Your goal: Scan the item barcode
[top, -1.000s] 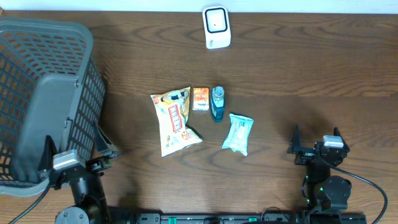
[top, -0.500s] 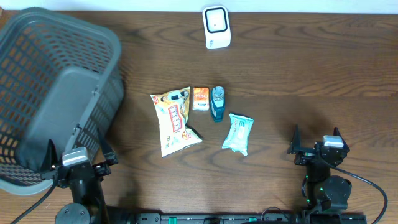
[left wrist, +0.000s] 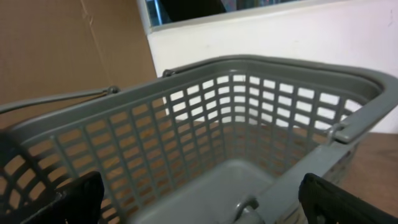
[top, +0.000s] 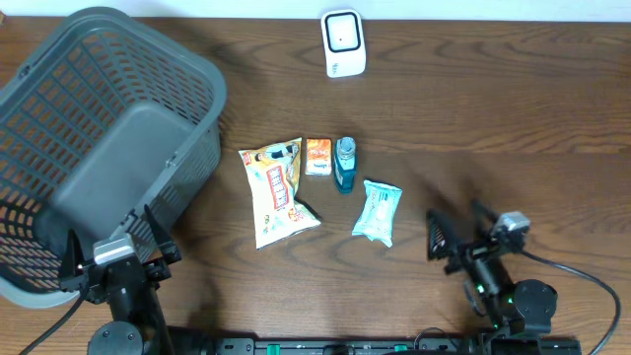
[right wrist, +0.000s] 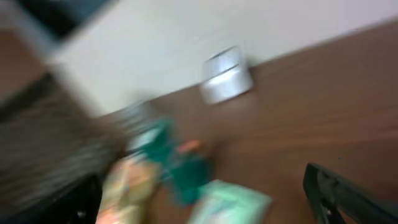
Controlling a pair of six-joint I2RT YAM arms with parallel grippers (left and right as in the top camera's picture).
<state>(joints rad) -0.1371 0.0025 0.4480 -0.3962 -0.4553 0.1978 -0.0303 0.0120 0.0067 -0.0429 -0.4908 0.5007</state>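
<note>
Items for scanning lay in a loose cluster near the middle of the dark brown wooden table [top: 493, 108]. A yellow printed snack bag [top: 279, 192] sat furthest to the left. A small orange packet [top: 317, 156] lay just beside its upper corner. A teal bottle [top: 344, 164] lay right next to that packet. A pale blue soft plastic pack [top: 378, 211] lay slightly lower and to the right, close to the bottle. None of them was touched by either arm.

A white rounded barcode scanner [top: 343, 43] stood at the far edge of the table, well apart from the cluster and roughly in line with the bottle. A large grey plastic lattice shopping basket [top: 59, 108] filled the left side of the table, standing upright with its open top facing up.

The left gripper [top: 113, 247] hung at the near edge by the basket. Its fingers were spread wide apart and gripped nothing. Its wrist view looked straight into the basket's mesh walls and grey floor. The right gripper [top: 458, 232] sat at the near right, also with its fingers fully apart and empty, turned toward the cluster. Its wrist view was blurred. Only smears of the items and the white scanner against a pale wall could be made out there.
</note>
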